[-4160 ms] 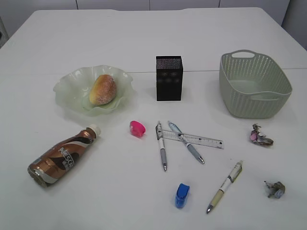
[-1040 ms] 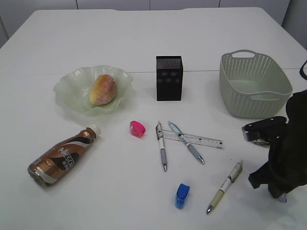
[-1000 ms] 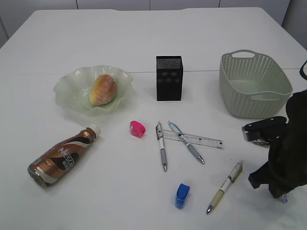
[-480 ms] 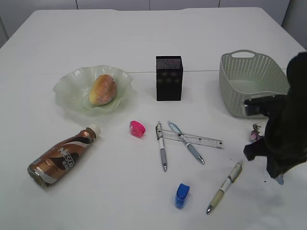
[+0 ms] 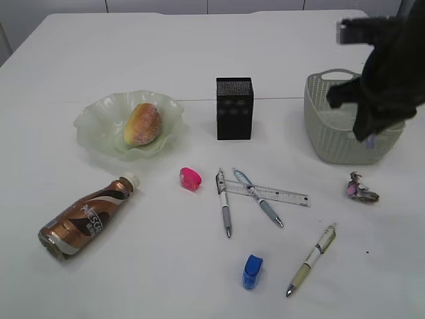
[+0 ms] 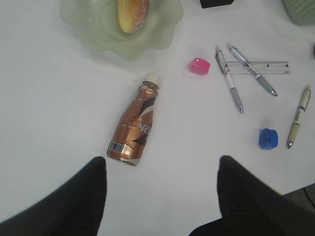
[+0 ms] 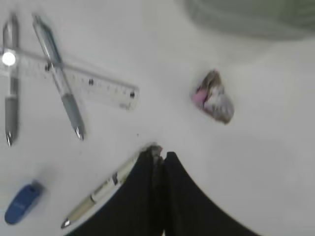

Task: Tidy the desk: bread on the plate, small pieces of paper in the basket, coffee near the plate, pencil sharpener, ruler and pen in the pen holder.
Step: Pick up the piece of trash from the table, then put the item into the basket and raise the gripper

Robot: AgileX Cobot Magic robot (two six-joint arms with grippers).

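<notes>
The grey paper scrap has left the counter where it lay well in front of the basket. We now see it as a pale bit at the tip of the right jaws, which have risen from that spot to hang over the basket's front wall. The right jaws are pressed together on it, with only a sliver showing between them. We judge the pick done and only the release left. The drop should fall inside the rim, not on the wall.

The pinkish paper scrap lies just in front of the basket, untouched — likely next. The left jaws, well away from the basket on its far side, are spread wide and hold nothing.
</notes>
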